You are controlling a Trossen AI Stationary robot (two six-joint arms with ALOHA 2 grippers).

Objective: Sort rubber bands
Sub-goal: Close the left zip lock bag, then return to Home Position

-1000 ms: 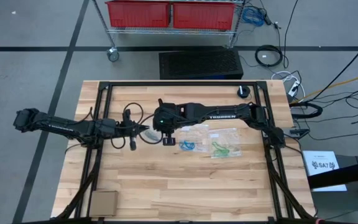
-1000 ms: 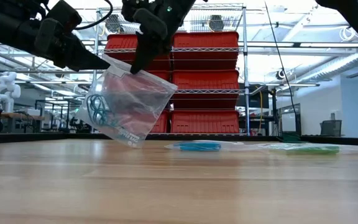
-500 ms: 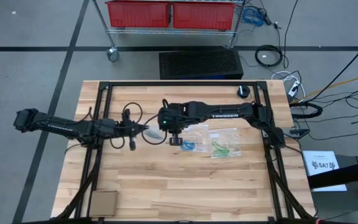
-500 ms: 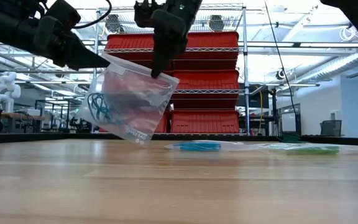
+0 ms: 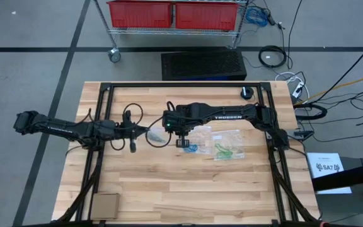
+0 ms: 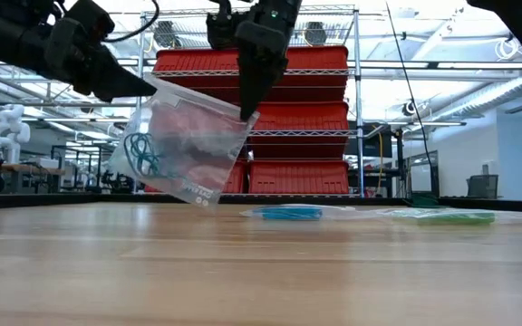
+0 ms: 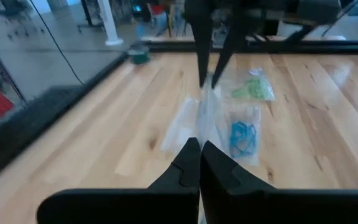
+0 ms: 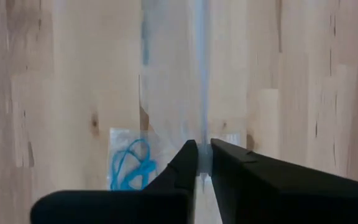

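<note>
The left gripper (image 6: 148, 88) is clamped on one top corner of a clear bag (image 6: 184, 149), and the right gripper (image 6: 247, 113) pinches the other corner with its fingers almost together, so the bag hangs above the table (image 6: 261, 272). Dark green rubber bands (image 6: 143, 156) sit inside it. Bags with blue bands (image 6: 288, 214) and green bands (image 6: 442, 216) lie on the table nearby. I judge that the sorting is nearly finished; this bag must only be closed and put down.

My left gripper (image 7: 199, 155) pinches a clear bag (image 7: 207, 115); the right gripper (image 7: 213, 74) pinches its far edge. Beyond lie blue rubber bands (image 7: 242, 137) and green rubber bands (image 7: 252, 88), bagged, on the table (image 7: 104, 137).
</note>
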